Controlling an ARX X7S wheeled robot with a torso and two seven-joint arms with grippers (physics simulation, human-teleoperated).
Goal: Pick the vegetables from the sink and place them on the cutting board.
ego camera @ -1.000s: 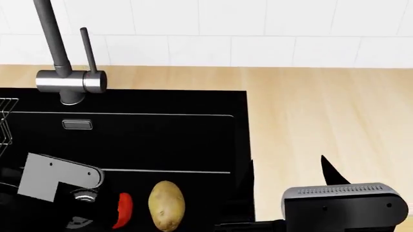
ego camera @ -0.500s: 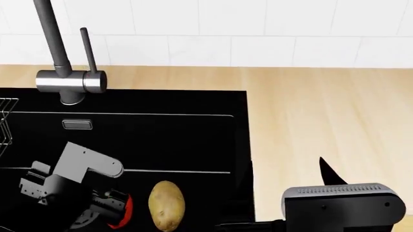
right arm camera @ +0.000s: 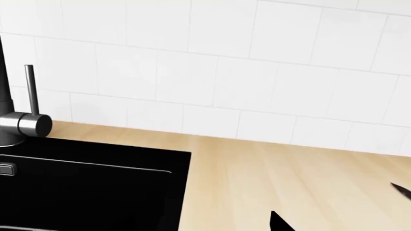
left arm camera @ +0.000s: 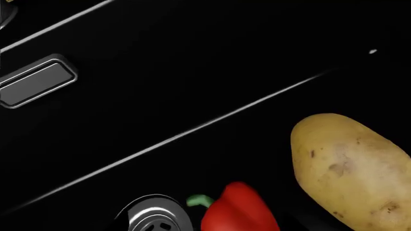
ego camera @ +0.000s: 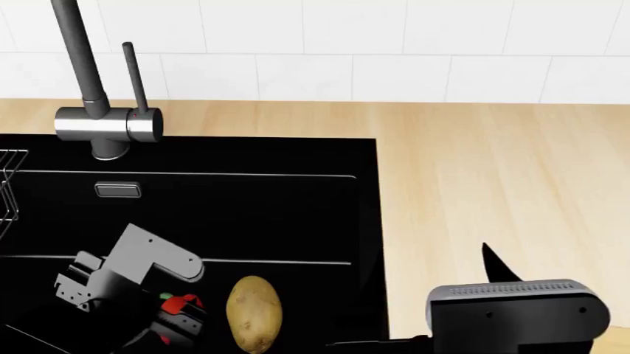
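Your left gripper (ego camera: pixel 172 324) hangs low in the sink (ego camera: pixel 295 214) over the red pepper (ego camera: pixel 177 304), beside the potato (ego camera: pixel 254 313); neither gripper's finger spread is discernible.

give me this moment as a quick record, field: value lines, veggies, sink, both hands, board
pepper: red bell pepper on the sink floor beside the drain, stem toward it
potato: potato lying next to the pepper, apart from it
sink: black sink, faucet at its back edge
left hand: left hand low in the sink over the pepper; grip cannot be told
right hand: right hand over the countertop, open, empty
cutting board: edge just in view at the bottom right corner
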